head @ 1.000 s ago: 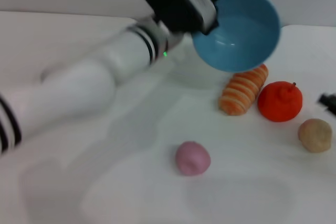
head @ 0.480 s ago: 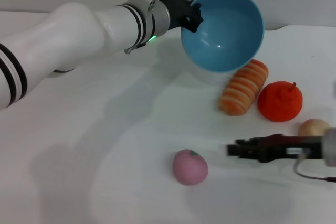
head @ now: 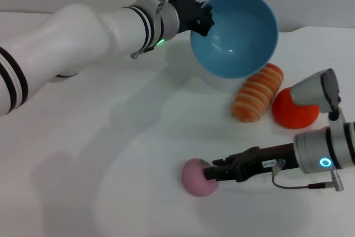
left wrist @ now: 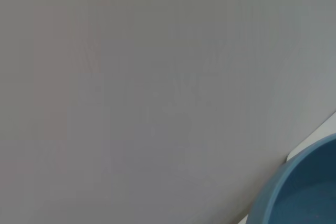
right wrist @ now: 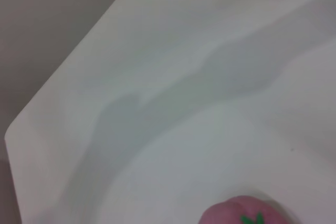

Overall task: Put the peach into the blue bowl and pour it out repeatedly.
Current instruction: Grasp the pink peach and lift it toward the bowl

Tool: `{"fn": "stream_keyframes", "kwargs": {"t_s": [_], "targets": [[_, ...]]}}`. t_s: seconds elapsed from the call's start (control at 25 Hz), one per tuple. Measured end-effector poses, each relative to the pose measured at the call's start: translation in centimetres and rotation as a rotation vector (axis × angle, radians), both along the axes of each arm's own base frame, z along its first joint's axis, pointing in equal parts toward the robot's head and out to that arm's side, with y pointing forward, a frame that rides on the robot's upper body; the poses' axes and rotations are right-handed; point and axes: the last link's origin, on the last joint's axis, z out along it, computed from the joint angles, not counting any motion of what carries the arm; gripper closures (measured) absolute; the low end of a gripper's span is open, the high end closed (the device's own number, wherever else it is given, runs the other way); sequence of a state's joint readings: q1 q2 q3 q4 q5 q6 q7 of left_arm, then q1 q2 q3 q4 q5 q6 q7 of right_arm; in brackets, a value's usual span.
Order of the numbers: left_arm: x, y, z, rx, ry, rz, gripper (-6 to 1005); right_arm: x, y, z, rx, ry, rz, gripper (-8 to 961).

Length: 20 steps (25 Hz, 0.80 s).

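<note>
White worktop (head: 83,192): right claw (head: 209,172) reaching peach (head: 198,177) near front edge, closure unclear; left claw (head: 203,18) clamping tilted blue bowl (head: 236,34) aloft, awaiting refill.

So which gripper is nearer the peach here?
Right. The right gripper is at the peach on the table, while the left gripper is up at the back, holding the blue bowl tilted in the air.
</note>
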State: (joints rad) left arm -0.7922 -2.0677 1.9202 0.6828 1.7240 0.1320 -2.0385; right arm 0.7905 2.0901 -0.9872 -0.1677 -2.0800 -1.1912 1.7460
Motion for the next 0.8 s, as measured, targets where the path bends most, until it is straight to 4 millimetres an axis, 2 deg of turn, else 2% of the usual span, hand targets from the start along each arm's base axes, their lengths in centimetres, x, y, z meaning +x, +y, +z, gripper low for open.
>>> {"fn": "stream_keyframes", "kwargs": {"t_s": [0.52, 0.8], "targets": [[0.1, -0.1, -0.2, -0.002, 0.005, -0.008, 999, -1.2, 0.6, -1.9, -0.004, -0.063, 0.036, 696], [0.1, -0.2, -0.3, -0.002, 0.003, -0.004, 999, -1.0, 0.6, -1.9, 0.010, -0.063, 0.033, 704]]}}
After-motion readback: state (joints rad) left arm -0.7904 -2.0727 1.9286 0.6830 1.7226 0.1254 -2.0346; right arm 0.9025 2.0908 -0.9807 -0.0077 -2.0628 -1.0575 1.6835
